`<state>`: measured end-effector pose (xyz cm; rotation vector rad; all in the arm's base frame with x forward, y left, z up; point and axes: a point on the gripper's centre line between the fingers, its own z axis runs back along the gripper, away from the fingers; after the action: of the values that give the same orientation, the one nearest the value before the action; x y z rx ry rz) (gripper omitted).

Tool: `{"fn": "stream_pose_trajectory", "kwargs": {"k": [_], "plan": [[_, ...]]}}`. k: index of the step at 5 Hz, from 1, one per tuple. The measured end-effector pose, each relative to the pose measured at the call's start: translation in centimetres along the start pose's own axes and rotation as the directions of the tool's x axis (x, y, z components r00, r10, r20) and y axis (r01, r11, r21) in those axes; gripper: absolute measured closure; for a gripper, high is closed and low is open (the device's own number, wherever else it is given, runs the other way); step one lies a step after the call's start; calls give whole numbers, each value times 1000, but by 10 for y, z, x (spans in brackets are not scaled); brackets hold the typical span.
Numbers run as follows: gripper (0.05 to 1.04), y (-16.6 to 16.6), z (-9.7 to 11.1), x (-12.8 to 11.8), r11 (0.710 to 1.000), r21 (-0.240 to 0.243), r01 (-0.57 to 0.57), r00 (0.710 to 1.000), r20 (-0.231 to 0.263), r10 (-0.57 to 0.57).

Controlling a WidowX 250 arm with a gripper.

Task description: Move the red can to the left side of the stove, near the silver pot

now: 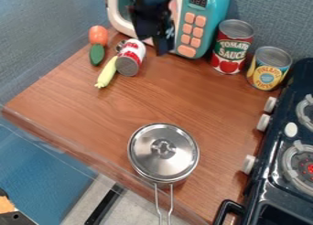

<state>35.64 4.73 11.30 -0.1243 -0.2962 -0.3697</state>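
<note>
Open counter (153,98) reaches the silver pot (164,160); yellow can (267,73) crowds stove (276,141).

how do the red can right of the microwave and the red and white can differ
The red can stands upright; the red and white can lies on its side. The red can has a green label band; the red and white can shows no green. Both have grey metal ends.

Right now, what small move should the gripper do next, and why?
Probably ease the gripper toward the red and white can. The gripper hangs before the microwave, to one side of this can, which lies well away from the silver pot.
</note>
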Motion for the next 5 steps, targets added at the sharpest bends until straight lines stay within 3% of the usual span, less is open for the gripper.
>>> {"fn": "stream_pose_trajectory", "kwargs": {"k": [1, 2, 3, 4, 5], "plan": [[83, 21, -4, 11, 969, 71, -236, 972, 38, 234], [83, 43, -18, 8, 886, 152, -438, 898, 43, 437], [83, 63, -35, 8, 834, 217, -507, 856, 15, 516], [83, 76, -48, 8, 801, 256, -541, 827, -10, 562], [83, 81, -67, 1, 787, 275, -553, 809, -49, 586]]}}
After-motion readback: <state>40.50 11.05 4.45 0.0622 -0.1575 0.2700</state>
